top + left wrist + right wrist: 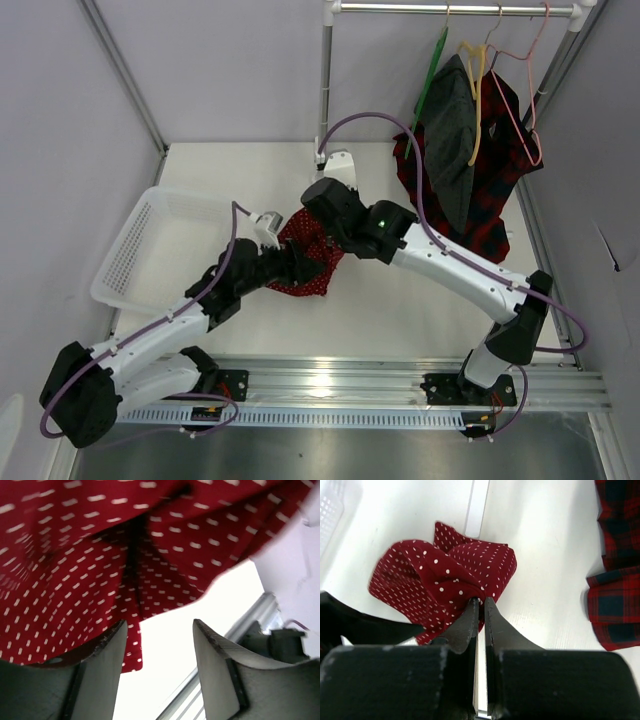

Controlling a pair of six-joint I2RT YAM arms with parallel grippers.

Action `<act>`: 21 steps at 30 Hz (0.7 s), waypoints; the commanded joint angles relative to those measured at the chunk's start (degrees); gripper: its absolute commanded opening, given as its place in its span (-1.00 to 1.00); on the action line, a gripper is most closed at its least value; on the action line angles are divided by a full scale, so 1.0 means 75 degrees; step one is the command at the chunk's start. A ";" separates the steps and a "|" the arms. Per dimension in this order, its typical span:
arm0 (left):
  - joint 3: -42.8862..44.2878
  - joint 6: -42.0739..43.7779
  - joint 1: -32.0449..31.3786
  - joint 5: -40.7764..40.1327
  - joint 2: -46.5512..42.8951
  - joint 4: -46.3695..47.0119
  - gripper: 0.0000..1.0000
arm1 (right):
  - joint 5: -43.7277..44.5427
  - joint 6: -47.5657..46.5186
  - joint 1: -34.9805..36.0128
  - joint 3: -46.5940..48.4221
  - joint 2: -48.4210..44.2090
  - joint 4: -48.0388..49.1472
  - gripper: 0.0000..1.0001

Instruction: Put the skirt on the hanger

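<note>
The right gripper (479, 601) has its fingers pinched together on a fold of the skirt (445, 585), at the centre of the right wrist frame. The left gripper (159, 630) has its fingers spread wide with nothing between them, and dotted cloth fills the upper left of its frame. The overhead view alone shows the bunched skirt (308, 262) mid-table, its long axis running roughly top to bottom between both wrists. It is well apart from the green hanger (432, 62) on the rail at upper right.
</note>
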 commanded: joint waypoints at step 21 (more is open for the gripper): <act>0.0383 0.1433 -0.2610 -0.2679 0.1953 0.2408 0.25 | 0.0449 -0.0113 0.0287 0.2623 0.0458 -0.1502 -1.00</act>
